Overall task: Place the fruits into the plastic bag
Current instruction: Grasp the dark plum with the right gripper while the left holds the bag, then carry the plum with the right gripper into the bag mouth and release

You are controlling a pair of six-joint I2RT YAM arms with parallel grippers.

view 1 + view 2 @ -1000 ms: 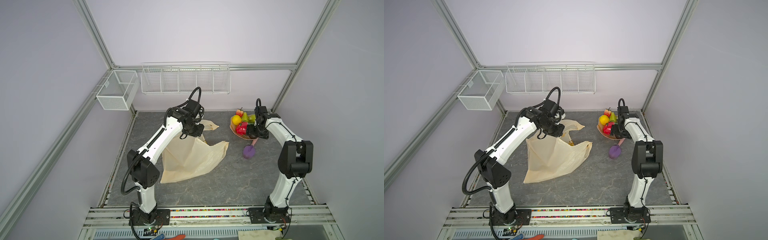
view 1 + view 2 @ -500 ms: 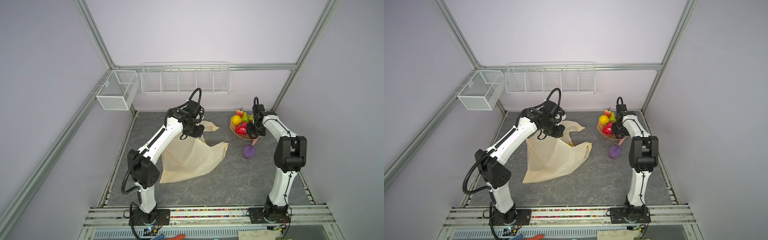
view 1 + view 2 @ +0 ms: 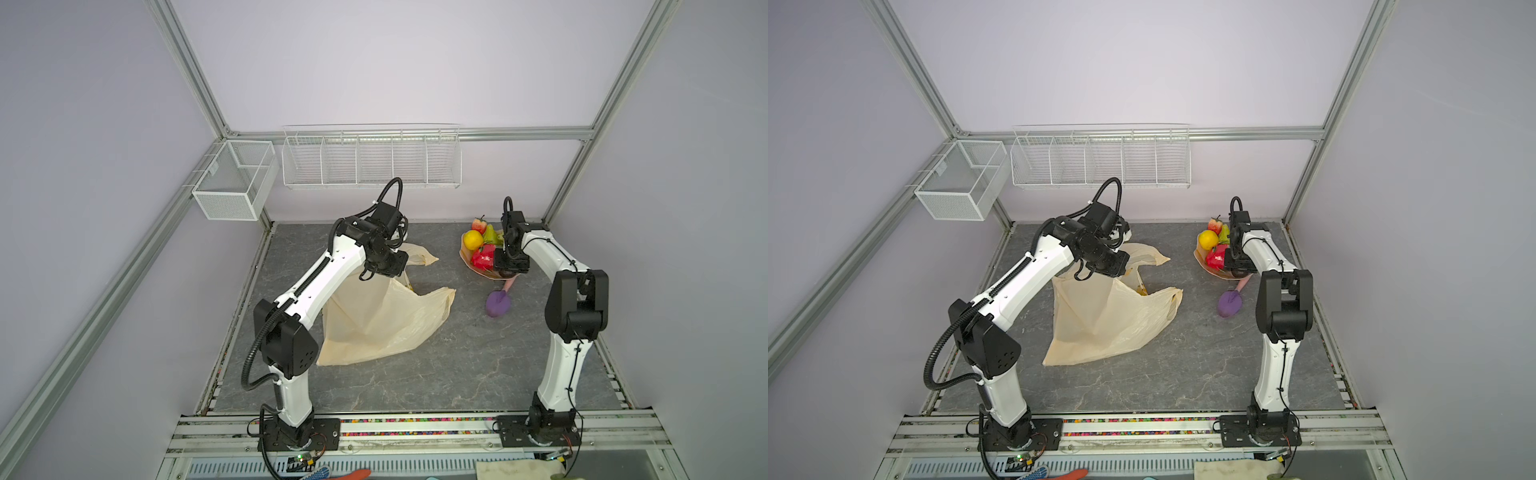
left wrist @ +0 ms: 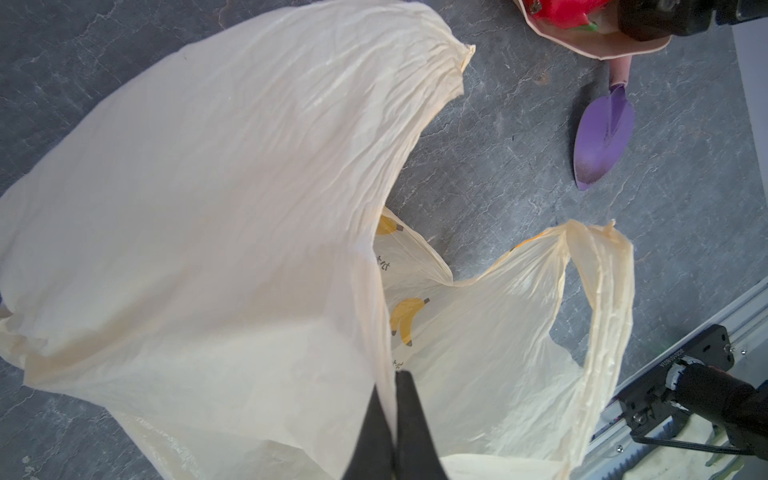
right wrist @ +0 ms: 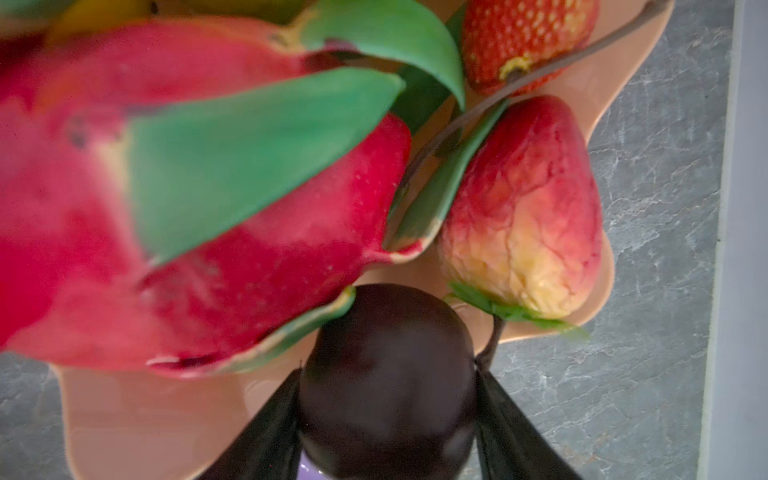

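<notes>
At the far right of the table (image 3: 457, 374), the right arm (image 3: 548, 255) bends its wrist down over the pink dish (image 5: 137, 415). The right gripper (image 5: 386, 374) is closing its jaws around the dark round fruit (image 5: 386, 328), which sits beside the dragon fruit (image 5: 232, 232). The left arm (image 3: 324, 272) reaches forward. The left gripper (image 4: 394, 415) has its jaws together, pinching the rim of the plastic bag (image 4: 208, 208), which lies mid-table with its mouth open. The bag bears printed bananas (image 4: 405, 320) and small dark characters, not legible.
</notes>
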